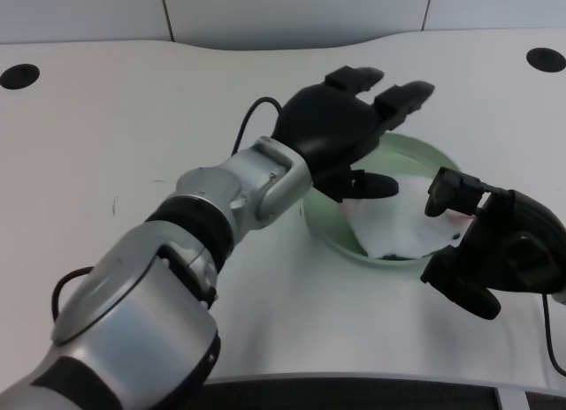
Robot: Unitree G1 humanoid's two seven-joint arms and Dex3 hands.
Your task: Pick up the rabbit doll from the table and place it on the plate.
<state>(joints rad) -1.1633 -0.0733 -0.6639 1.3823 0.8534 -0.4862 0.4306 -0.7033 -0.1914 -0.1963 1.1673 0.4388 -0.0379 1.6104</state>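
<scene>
— Table (115, 145) first: what did it offer at nine o'clock?

— White, bare surface, a dark round hole (19, 75) near the far left corner, pale wall panels behind.

— And the left hand (340, 127)?

— Hovered over the green plate (433, 152), fingers spread, holding nothing.

— Where was the rabbit doll (398, 226)?

— Lying white in the plate, at five o'clock from that hand. I judged the placing done; the wise move was drawing back to the left, fingers wide, so nothing snagged the doll.

— Further right?

— The right hand (495, 251) waited at the plate's near right edge; another hole (546, 59) sat beyond.
</scene>
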